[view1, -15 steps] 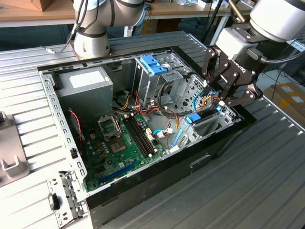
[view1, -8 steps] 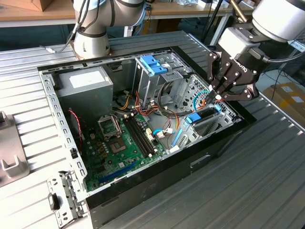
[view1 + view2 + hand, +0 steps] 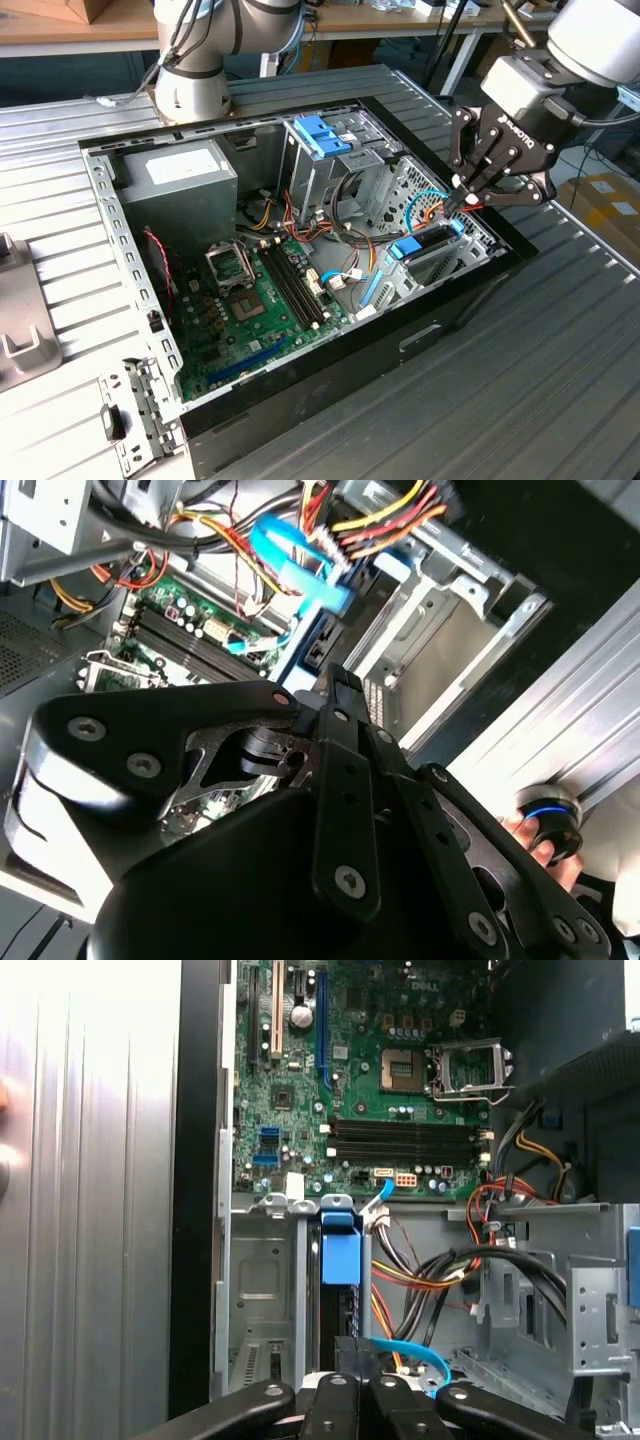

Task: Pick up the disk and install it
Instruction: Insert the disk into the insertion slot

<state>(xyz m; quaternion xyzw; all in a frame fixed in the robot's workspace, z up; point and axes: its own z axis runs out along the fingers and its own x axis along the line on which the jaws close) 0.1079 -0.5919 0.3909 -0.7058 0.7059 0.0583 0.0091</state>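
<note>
Claw: my claw (image 3: 466,200) hangs over the corner of the open computer case (image 3: 330,385) at the exterior view's right. Its fingers are drawn together to a narrow point.
Grip: the fingertips are right at the end of the disk (image 3: 430,242). They are shut and do not pinch it; I cannot tell whether they touch it.
Disk: it is inside the case, in the metal bay (image 3: 262,1290) next to the black side wall, with its blue rail (image 3: 340,1250) on the side facing the circuit board. In the first wrist view it stands on its edge between the bay's metal walls, its dark body running toward my fingers.
Cables: a light blue cable (image 3: 410,1352) curves past my fingers, just beside the disk. Red, yellow and black wires bunch in the next compartment.
Circuit board: the green board (image 3: 250,300) lies flat on the case floor, beyond the bay.
Grey box: a power supply (image 3: 180,172) fills the far corner, well apart from my claw.
Blue latch: it sits on top of the metal cage (image 3: 322,135) toward the back of the case.
Worktop: the case lies on its side on a ribbed metal worktop (image 3: 540,400).
</note>
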